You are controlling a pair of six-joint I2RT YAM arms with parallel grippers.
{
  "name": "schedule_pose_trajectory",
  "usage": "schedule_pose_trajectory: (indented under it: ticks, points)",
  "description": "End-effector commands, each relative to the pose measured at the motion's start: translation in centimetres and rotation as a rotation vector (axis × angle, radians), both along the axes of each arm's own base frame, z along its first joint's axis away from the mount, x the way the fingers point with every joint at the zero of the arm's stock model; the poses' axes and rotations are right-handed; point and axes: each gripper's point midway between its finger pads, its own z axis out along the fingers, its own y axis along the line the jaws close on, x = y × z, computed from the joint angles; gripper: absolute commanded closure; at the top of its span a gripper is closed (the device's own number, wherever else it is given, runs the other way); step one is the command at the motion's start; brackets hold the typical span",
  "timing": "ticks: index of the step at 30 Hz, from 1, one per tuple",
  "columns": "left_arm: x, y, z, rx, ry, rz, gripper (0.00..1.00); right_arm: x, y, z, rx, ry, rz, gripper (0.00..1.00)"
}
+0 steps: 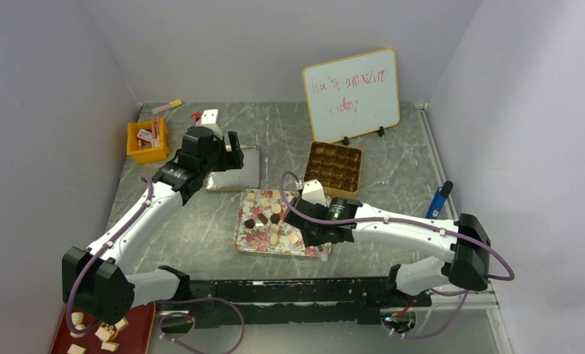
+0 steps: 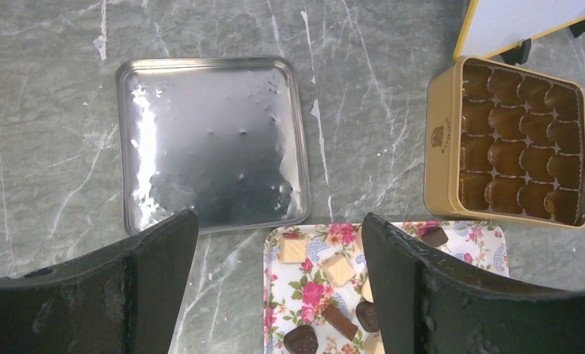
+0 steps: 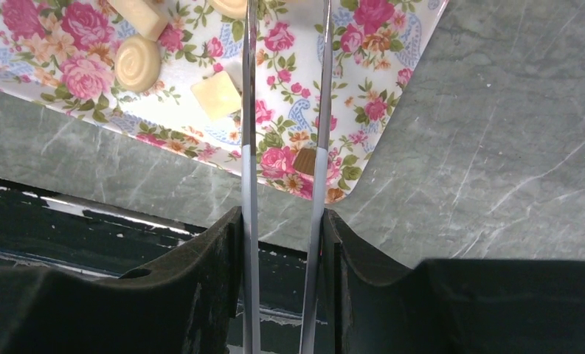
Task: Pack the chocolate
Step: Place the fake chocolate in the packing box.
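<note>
The chocolate (image 1: 265, 215) lies as several small dark, tan and cream pieces on a floral tray (image 1: 246, 242) at mid-table. It also shows in the left wrist view (image 2: 338, 270) and the right wrist view (image 3: 217, 95). A gold box (image 1: 334, 167) of empty brown cups stands behind the tray. My left gripper (image 2: 278, 217) is open and empty, high above a silver lid (image 2: 208, 140). My right gripper (image 3: 283, 214) is shut on metal tongs (image 3: 250, 147). The tong arms reach over the tray's near corner, with a small tan piece (image 3: 305, 161) between them.
A whiteboard (image 1: 352, 96) stands at the back right. An orange bin (image 1: 147, 140) holding packets sits at the back left. A blue object (image 1: 438, 199) lies at the right. A red tray (image 1: 130, 332) with pale pieces sits by the left arm's base. Walls close in left and right.
</note>
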Motion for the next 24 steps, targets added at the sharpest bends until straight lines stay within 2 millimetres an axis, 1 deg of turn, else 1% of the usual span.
schedule_pose_trajectory:
  ticks: [1,7,10,14,17,19,24]
  points:
    - [0.7,-0.3,2.0,-0.026,-0.063,-0.004,0.14,1.3,0.2,3.5,0.058,-0.081,-0.048,1.0]
    - [0.8,-0.4,2.1,-0.025,-0.064,-0.004,0.14,2.5,0.0,5.8,0.073,-0.151,-0.093,1.0]
    - [0.8,-0.4,2.1,-0.025,-0.063,-0.005,0.14,3.5,-0.6,6.5,0.064,-0.187,-0.129,1.0]
    - [0.6,-0.4,2.0,-0.024,-0.061,-0.008,0.14,5.4,-1.7,7.1,0.067,-0.22,-0.177,1.0]
    - [0.5,-0.3,1.9,-0.024,-0.058,-0.009,0.14,7.3,-2.9,7.2,0.078,-0.233,-0.216,1.0]
    - [0.4,-0.3,1.8,-0.024,-0.055,-0.012,0.14,8.8,-4.2,7.3,0.073,-0.249,-0.252,1.0]
    - [0.3,-0.3,1.7,-0.02,-0.055,-0.012,0.14,11.7,-7.0,7.1,0.046,-0.27,-0.304,1.0]
